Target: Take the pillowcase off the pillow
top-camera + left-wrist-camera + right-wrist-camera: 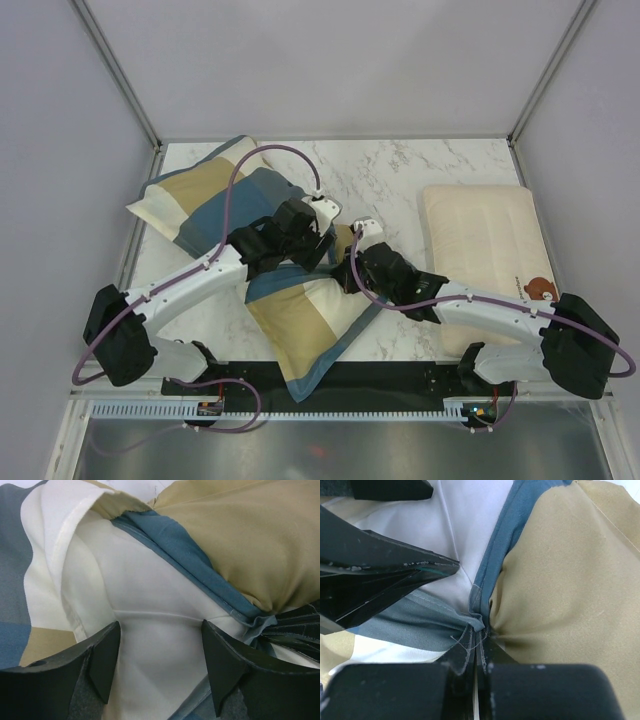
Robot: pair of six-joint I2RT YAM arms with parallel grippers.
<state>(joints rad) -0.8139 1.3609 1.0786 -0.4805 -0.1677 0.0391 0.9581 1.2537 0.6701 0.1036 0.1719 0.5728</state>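
The pillowcase (300, 320), in blocks of steel blue, tan and cream, lies across the table's left and middle with the pillow inside. In the left wrist view its opening shows, and the off-white pillow (150, 595) bulges out between the blue hem and a cream flap. My left gripper (160, 665) is open, one finger on each side of that bare pillow fabric. My right gripper (479, 630) is shut on the pillowcase's blue hem (479, 615) beside a tan panel (570, 580). In the top view both grippers meet over the pillowcase's middle and hide the opening.
A flatter cream pillow with a brown bear print (480, 250) lies at the right of the marble table (390, 170). Grey walls and metal posts close in the back and both sides. Purple cables loop over both arms.
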